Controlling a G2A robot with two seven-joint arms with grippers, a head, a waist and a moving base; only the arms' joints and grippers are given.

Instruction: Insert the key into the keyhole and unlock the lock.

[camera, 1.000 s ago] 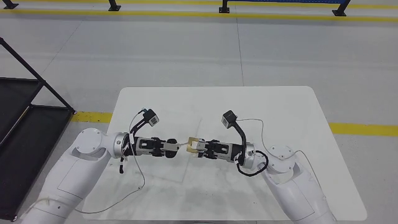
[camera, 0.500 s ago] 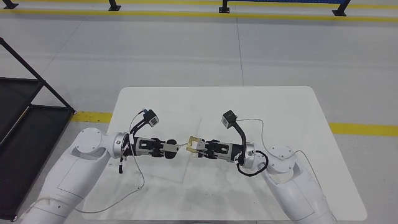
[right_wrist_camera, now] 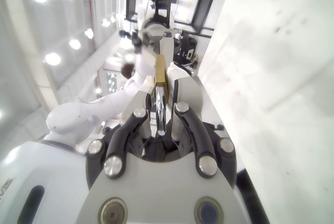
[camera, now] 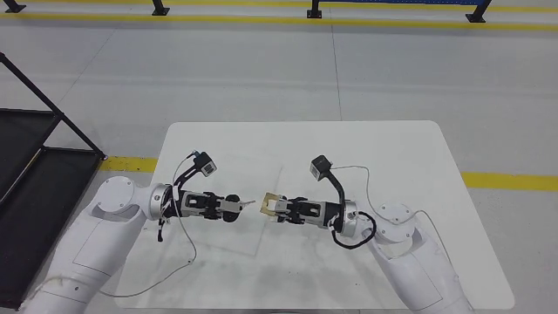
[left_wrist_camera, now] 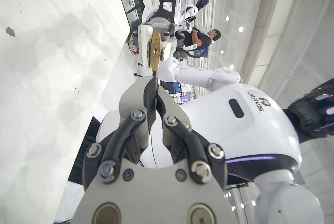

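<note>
Gripping key (camera: 247,201), lock (camera: 271,203) | left wrist view: keyhole (left_wrist_camera: 156,52) | right wrist view: shackle (right_wrist_camera: 160,105)

The top view looks steeply down on the white tabletop (camera: 392,157) from above both arms, well back. Each wrist view sits close behind its own gripper, the left gripper (left_wrist_camera: 154,85) and the right gripper (right_wrist_camera: 159,85). The two face each other, the left holding the key and the right the lock (left_wrist_camera: 155,51).
</note>
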